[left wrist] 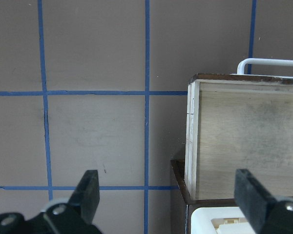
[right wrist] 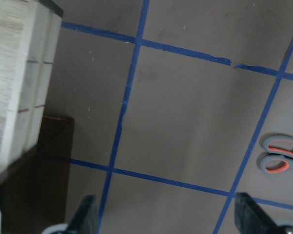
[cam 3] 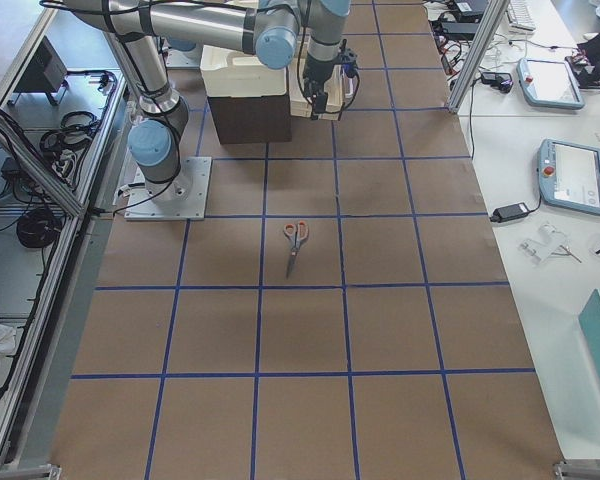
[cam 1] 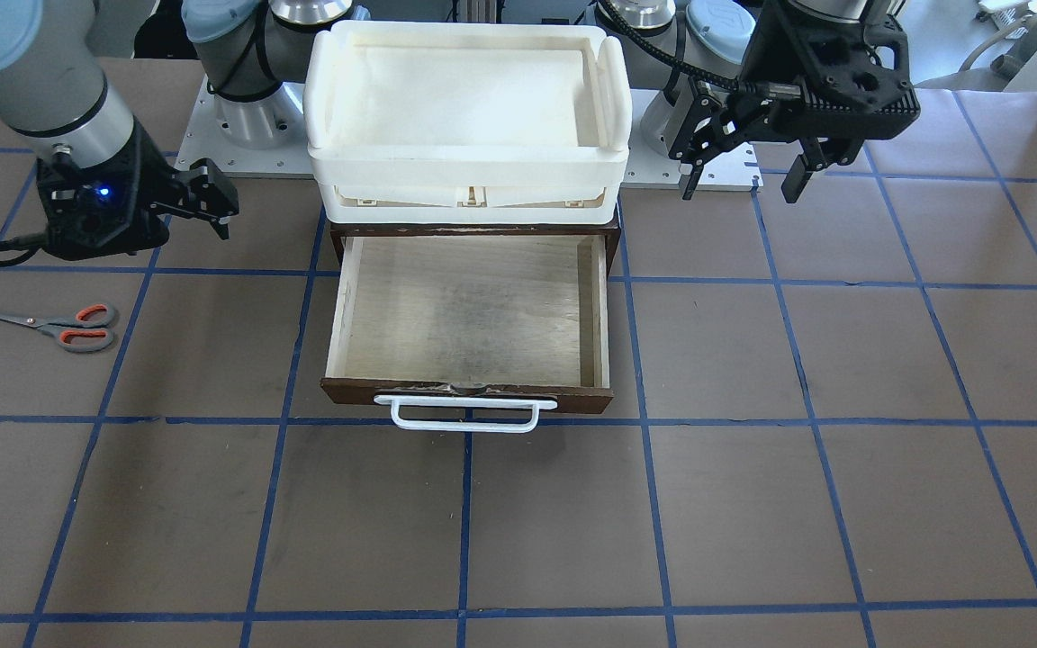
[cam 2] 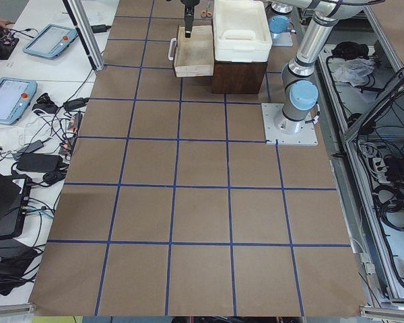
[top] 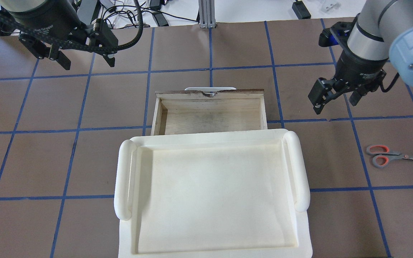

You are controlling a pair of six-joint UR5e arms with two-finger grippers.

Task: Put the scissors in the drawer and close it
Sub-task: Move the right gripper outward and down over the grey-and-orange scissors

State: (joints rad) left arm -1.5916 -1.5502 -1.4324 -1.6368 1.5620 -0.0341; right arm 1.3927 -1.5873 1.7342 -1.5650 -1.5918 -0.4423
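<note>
The scissors (cam 1: 59, 327) lie flat on the brown table, out to my right, and also show in the overhead view (top: 389, 156) and the right wrist view (right wrist: 281, 157). The drawer (cam 1: 469, 310) is pulled open and empty, its white bar handle (cam 1: 464, 416) facing away from me; it also shows in the overhead view (top: 210, 116). My right gripper (top: 335, 102) is open and empty, hovering between drawer and scissors. My left gripper (top: 88, 64) is open and empty, above the table beyond the drawer's left side (left wrist: 249, 141).
A cream-white plastic tray (top: 124, 179) sits on top of the dark brown cabinet (cam 1: 338, 232) that holds the drawer. Blue tape lines grid the table. The arms' base plate (cam 1: 212, 153) lies behind the cabinet. Side benches hold tablets (cam 3: 570, 175) and cables.
</note>
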